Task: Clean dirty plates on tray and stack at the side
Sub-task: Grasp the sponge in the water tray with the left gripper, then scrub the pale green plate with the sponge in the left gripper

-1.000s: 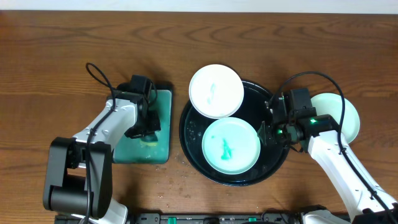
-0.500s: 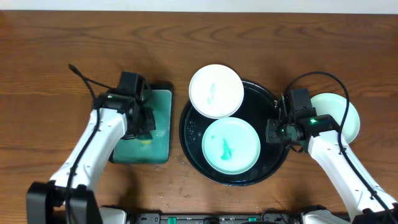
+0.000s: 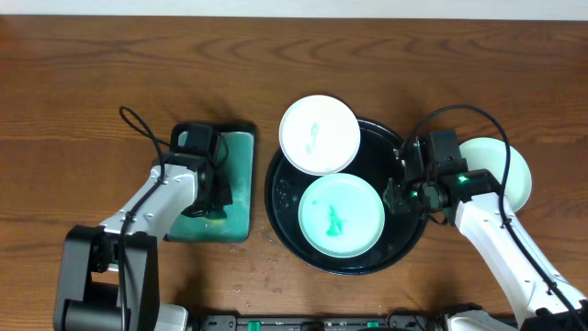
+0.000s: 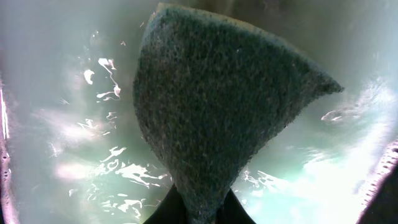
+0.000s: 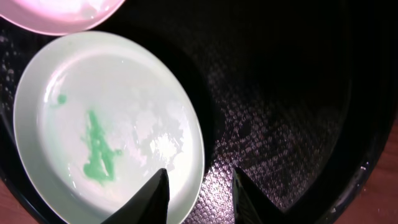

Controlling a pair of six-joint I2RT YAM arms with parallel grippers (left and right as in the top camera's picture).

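The left claw (image 4: pixel 199 210) grips a sponge (image 4: pixel 211 112); right claw (image 5: pixel 199 194) open astride mint plate (image 5: pixel 93 112) rim.

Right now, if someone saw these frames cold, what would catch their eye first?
The glossy black tray at centre, carrying a mint plate with a green smear, and a white plate lying across its upper-left rim. At left, the left end effector holds a sponge in the dish of teal liquid. The right end effector hangs open at the mint plate's right edge.

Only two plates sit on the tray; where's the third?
Overhead view: the pale mint-green round plate lies on the table, right of the glossy black round tray, under the right arm.
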